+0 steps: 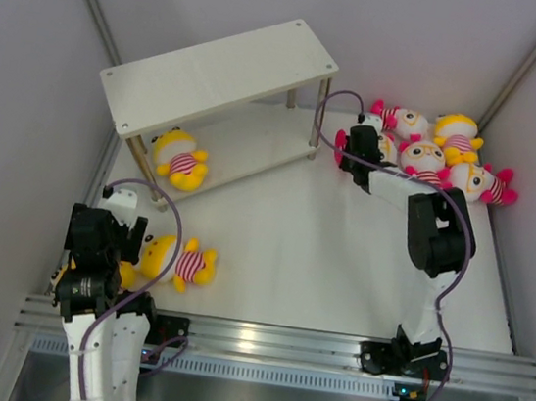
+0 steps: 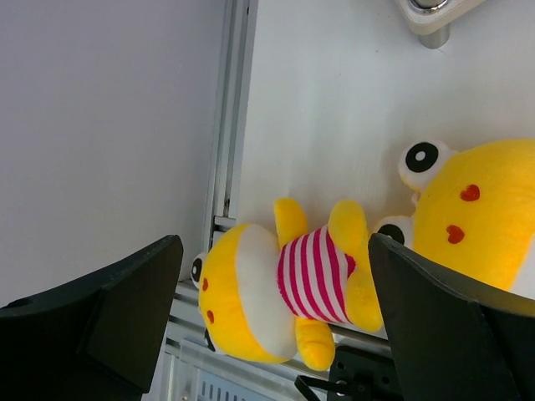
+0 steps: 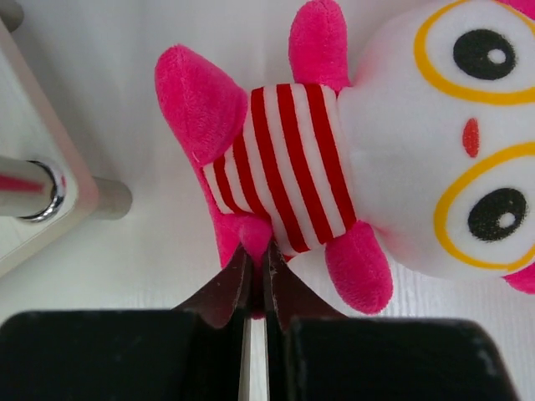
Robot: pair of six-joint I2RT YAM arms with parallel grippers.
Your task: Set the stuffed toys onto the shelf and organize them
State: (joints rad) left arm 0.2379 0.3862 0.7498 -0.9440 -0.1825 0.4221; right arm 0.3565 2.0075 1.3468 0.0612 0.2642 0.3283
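Observation:
The shelf stands at the back left, with one yellow stuffed toy lying on its lower board. My right gripper is at the shelf's right end. In the right wrist view it is shut on the pink foot of a pink stuffed toy that lies face up. My left gripper is open at the near left. In the left wrist view it hangs over a yellow toy lying by the near rail. A second yellow toy lies just to its right.
A heap of pink toys and one yellow toy lies at the back right by the wall. A shelf leg is close on the left of my right gripper. Walls close in both sides; a metal rail runs along the near edge.

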